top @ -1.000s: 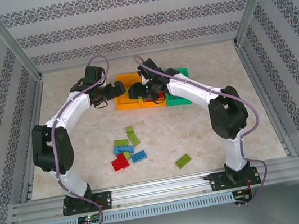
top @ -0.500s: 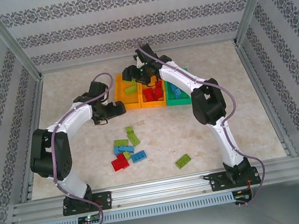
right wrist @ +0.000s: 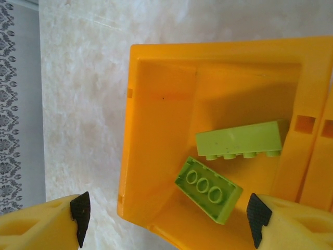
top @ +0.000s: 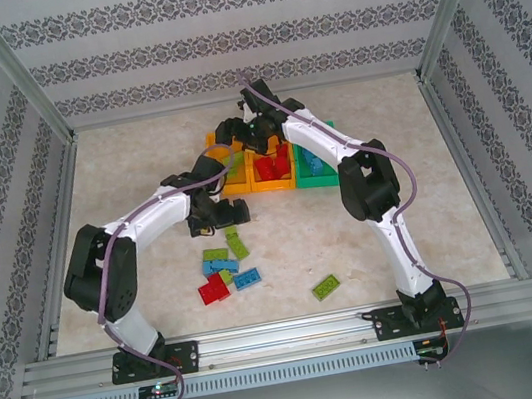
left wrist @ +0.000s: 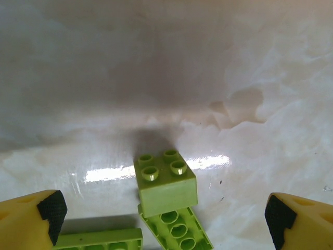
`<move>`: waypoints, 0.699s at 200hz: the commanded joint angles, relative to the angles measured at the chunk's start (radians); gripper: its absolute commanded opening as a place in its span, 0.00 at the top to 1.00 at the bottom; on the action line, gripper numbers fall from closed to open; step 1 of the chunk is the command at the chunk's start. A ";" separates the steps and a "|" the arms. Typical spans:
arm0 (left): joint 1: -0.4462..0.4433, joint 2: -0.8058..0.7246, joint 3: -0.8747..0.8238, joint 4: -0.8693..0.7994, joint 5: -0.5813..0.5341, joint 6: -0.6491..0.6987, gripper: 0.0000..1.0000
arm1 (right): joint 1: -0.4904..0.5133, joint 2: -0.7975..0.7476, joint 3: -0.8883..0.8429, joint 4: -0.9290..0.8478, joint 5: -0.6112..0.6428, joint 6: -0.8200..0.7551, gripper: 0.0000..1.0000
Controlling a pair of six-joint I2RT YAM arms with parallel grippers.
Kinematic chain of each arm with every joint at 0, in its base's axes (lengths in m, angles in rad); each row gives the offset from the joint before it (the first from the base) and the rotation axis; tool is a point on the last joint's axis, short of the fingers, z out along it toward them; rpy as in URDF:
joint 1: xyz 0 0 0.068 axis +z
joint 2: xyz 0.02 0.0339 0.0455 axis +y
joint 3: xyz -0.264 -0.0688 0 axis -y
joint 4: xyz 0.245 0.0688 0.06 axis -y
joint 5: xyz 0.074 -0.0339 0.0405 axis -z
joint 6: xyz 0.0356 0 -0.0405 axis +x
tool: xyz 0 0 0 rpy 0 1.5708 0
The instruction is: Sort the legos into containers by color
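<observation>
Left fingers (left wrist: 32, 221) spread, green lego (left wrist: 165, 186) between them, right fingers (right wrist: 52, 225) spread over orange bin (right wrist: 156, 114)

Glossy plastic legos (left wrist: 165, 182) on polished marbled table (left wrist: 156, 78).

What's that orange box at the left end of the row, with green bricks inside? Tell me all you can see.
The left orange bin is an open-top rectangular box of smooth, glossy plastic, standing upright on the marbled table. Its right wall has slots and joins the next orange bin. Inside lie two lime green bricks: one on its side, the other upside down and tilted.
</observation>
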 commanded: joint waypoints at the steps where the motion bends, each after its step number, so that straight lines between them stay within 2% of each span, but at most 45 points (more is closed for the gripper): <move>1: -0.026 0.022 0.010 -0.060 -0.006 -0.067 0.00 | -0.011 0.010 0.030 -0.007 -0.035 -0.004 0.19; 40: -0.051 0.080 0.041 -0.059 -0.008 -0.102 0.04 | -0.012 -0.050 -0.016 0.021 -0.047 -0.027 0.19; 67: -0.059 0.116 0.065 -0.049 -0.008 -0.123 0.14 | -0.014 -0.117 -0.080 0.034 -0.042 -0.060 0.18; 140: -0.061 0.176 0.122 -0.085 -0.043 -0.104 0.59 | -0.038 -0.381 -0.429 0.054 0.051 -0.178 0.18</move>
